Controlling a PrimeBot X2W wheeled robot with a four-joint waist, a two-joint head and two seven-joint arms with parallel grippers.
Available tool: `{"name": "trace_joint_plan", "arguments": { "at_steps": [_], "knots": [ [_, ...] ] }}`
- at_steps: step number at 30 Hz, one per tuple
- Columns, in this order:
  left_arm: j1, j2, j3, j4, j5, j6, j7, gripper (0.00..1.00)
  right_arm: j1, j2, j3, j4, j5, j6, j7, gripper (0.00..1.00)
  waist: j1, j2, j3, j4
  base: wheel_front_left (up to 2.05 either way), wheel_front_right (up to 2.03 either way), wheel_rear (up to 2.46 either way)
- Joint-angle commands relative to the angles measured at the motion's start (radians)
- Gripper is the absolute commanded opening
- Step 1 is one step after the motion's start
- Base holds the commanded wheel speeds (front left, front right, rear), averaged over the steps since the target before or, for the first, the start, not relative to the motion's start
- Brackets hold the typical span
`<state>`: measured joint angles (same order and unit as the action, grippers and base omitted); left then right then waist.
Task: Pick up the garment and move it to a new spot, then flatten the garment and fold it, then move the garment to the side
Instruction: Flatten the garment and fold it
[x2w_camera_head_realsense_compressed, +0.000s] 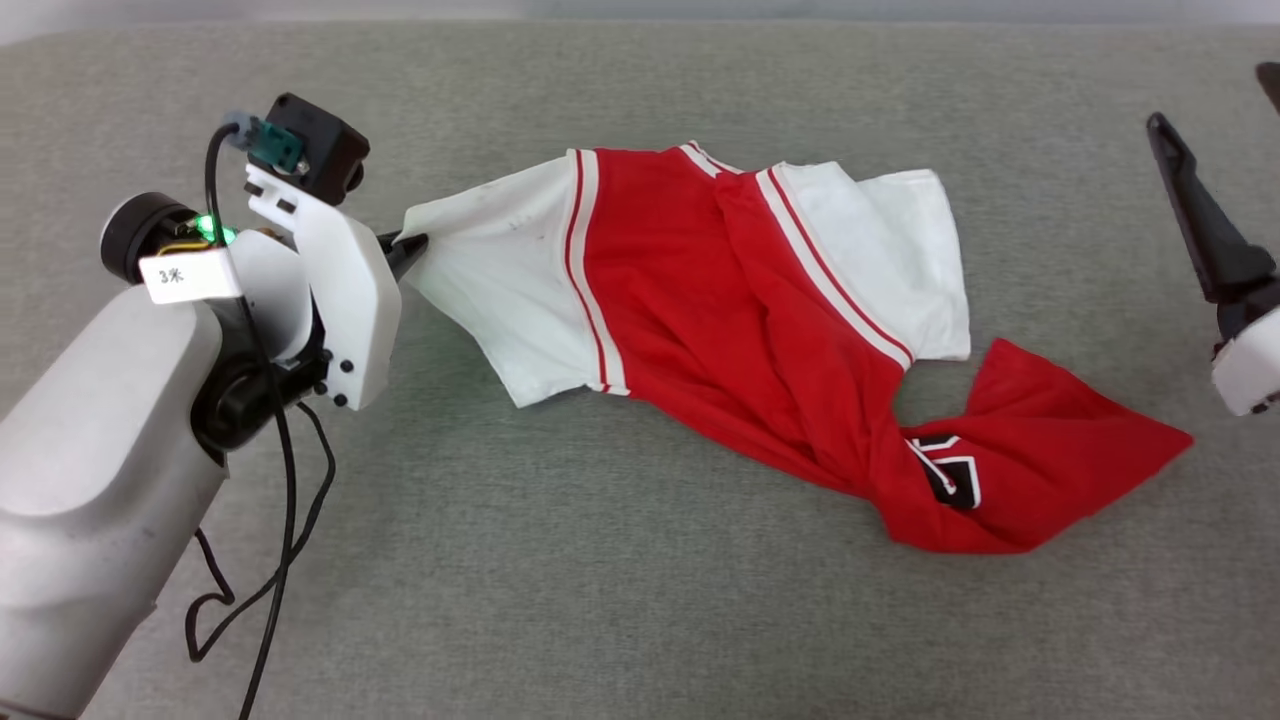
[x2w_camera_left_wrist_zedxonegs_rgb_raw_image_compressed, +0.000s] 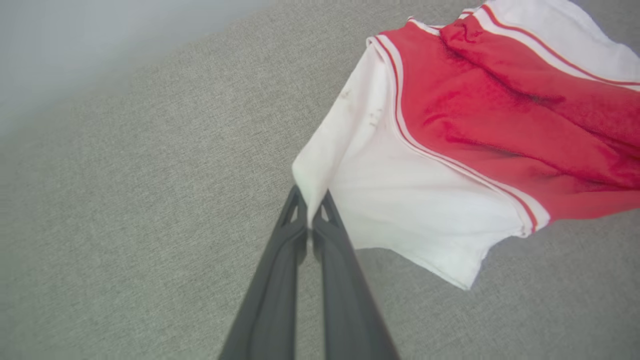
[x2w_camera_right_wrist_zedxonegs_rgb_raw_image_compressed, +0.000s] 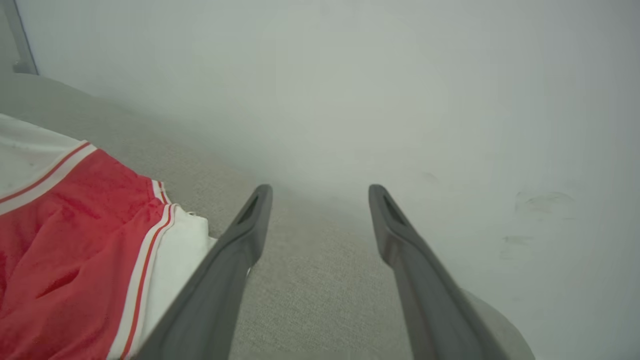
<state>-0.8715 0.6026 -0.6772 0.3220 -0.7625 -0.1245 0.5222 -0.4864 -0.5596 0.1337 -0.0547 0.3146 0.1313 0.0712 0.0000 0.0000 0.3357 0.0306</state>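
The garment (x2w_camera_head_realsense_compressed: 720, 300) is a red jersey with white sleeves and red-and-white striped trim, lying twisted across the grey fabric surface. Part of its black white-edged lettering (x2w_camera_head_realsense_compressed: 950, 470) shows at the lower right. My left gripper (x2w_camera_head_realsense_compressed: 405, 250) is shut on the edge of the left white sleeve, and in the left wrist view the gripper (x2w_camera_left_wrist_zedxonegs_rgb_raw_image_compressed: 311, 200) pinches that sleeve fold (x2w_camera_left_wrist_zedxonegs_rgb_raw_image_compressed: 320, 170) between its dark fingers. My right gripper (x2w_camera_right_wrist_zedxonegs_rgb_raw_image_compressed: 320, 192) stands open above the surface, to the right of the garment (x2w_camera_right_wrist_zedxonegs_rgb_raw_image_compressed: 75, 235), with nothing between its fingers. One right finger (x2w_camera_head_realsense_compressed: 1200, 215) shows at the right edge of the head view.
The grey fabric surface (x2w_camera_head_realsense_compressed: 600, 600) stretches wide in front of and to the left of the garment. A pale wall (x2w_camera_right_wrist_zedxonegs_rgb_raw_image_compressed: 400, 75) rises behind its far edge. A black cable (x2w_camera_head_realsense_compressed: 280, 520) hangs from my left forearm over the surface.
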Motion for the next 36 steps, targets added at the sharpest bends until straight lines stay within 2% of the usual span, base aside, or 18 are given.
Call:
{"name": "trace_joint_plan", "arguments": {
  "at_steps": [1, 4, 7, 11, 14, 18, 24, 33, 34, 35, 36],
  "knots": [
    [0.016, 0.011, 0.002, -0.020, 0.003, 0.008, -0.011, 0.00, -0.052, -0.053, 0.057, 0.017, 0.047, -0.001, 0.073, 1.00, 0.0000, 0.0000, 0.006, 0.026, 0.00, 0.00, 0.00],
    [0.029, 0.013, 0.000, -0.066, 0.012, 0.020, -0.024, 0.00, -0.148, -0.157, 0.180, 0.053, 0.145, -0.001, 0.244, 1.00, 0.0000, 0.0000, 0.023, 0.058, 0.00, 0.00, 0.00],
    [0.035, 0.013, -0.001, -0.103, 0.020, 0.032, -0.034, 0.00, -0.259, -0.225, 0.297, 0.088, 0.256, -0.001, 0.418, 1.00, 0.0000, 0.0000, 0.046, 0.087, 0.00, 0.00, 0.00],
    [0.022, -0.002, -0.004, -0.137, 0.029, 0.043, -0.047, 0.00, -0.399, -0.267, 0.429, 0.154, 0.367, -0.001, 0.610, 1.00, 0.0000, 0.0000, 0.087, 0.125, 0.00, 0.00, 0.00],
    [0.004, -0.016, -0.008, -0.152, 0.040, 0.047, -0.060, 0.00, -0.496, -0.266, 0.506, 0.214, 0.412, -0.001, 0.710, 1.00, 0.0000, 0.0000, 0.121, 0.150, 0.00, 0.00, 0.00],
    [-0.015, -0.038, -0.013, -0.165, 0.055, 0.052, -0.078, 0.00, -0.589, -0.241, 0.579, 0.291, 0.444, -0.001, 0.765, 1.00, 0.0000, 0.0000, 0.166, 0.177, 0.00, 0.00, 0.00],
    [-0.043, -0.058, -0.020, -0.173, 0.074, 0.051, -0.099, 0.00, -0.671, -0.200, 0.669, 0.397, 0.454, -0.001, 0.759, 1.00, 0.0000, 0.0000, 0.222, 0.201, 0.00, 0.00, 0.00],
    [-0.061, -0.068, -0.029, -0.155, 0.080, 0.048, -0.119, 0.00, -0.633, -0.202, 0.882, 0.522, 0.486, 0.000, 0.765, 1.00, 0.0000, 0.0000, 0.248, 0.206, 0.00, 0.00, 0.00],
    [-0.061, -0.067, -0.029, -0.152, 0.079, 0.047, -0.120, 0.00, -0.636, -0.205, 0.896, 0.526, 0.492, 0.001, 0.755, 0.73, 0.0000, 0.0000, 0.248, 0.204, 0.00, 0.00, 0.00],
    [-0.062, -0.065, -0.029, -0.149, 0.080, 0.047, -0.122, 0.00, -0.642, -0.207, 0.907, 0.530, 0.498, 0.001, 0.743, 0.00, 0.0000, 0.0000, 0.246, 0.202, 0.00, 0.00, 0.00],
    [-0.062, -0.064, -0.029, -0.147, 0.079, 0.046, -0.122, 0.00, -0.649, -0.210, 0.912, 0.534, 0.508, 0.001, 0.728, 0.00, 0.0000, 0.0000, 0.245, 0.200, 0.00, 0.00, 0.00]
  ]
}}
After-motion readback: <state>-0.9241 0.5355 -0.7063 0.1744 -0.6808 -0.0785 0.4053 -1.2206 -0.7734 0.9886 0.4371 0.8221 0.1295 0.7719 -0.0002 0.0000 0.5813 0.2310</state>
